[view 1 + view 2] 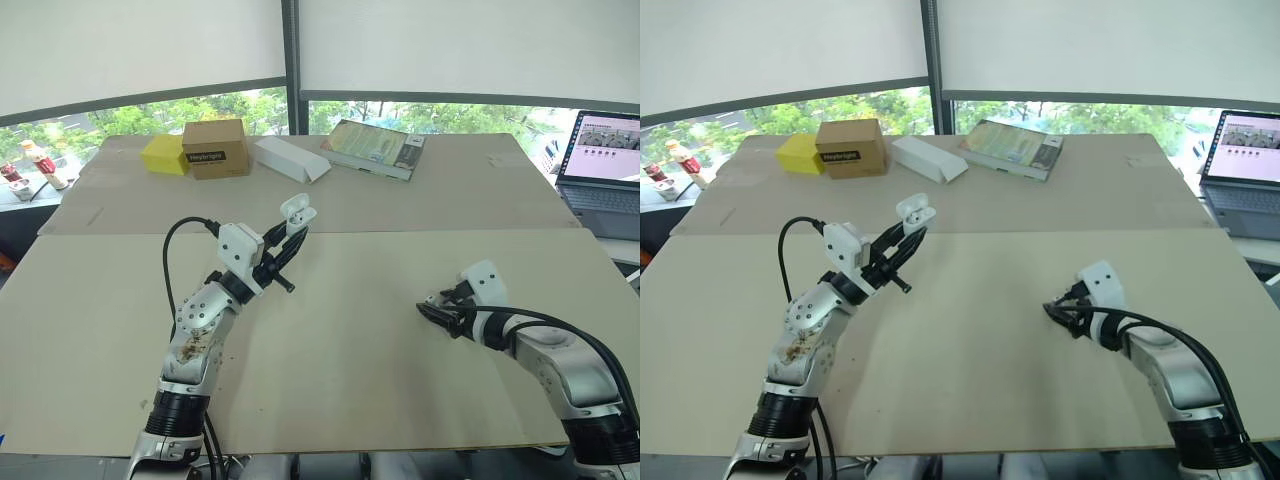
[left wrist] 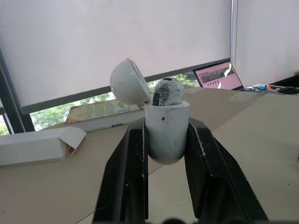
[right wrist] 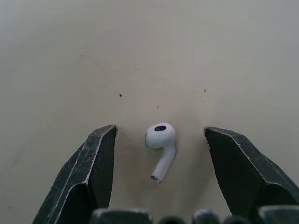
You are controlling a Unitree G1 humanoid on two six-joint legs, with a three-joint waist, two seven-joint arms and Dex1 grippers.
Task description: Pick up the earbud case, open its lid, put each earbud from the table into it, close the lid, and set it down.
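The tabletop was big and bare in the middle, and both arms reached out over it. The left tool was lifted up above the tabletop and held the earbud case tight between its two fingers. The right tool was low, near the tabletop, with its fingers spread wide apart.

It looked like about half the job was done. The case was picked up. Its lid was open and tipped back to one side on its hinge. The first earbud sat in the case with its round top poking out.

The case stood straight up in the fingers. Its long side ran the same way as the fingers, and its open mouth pointed away from the tool.

The second earbud lay flat on the tabletop between the right tool's fingers, touching neither. Its stem pointed back toward the tool and its round head pointed away.

It had yet to be picked up and put in. Then the lid had to be shut and the case set down.
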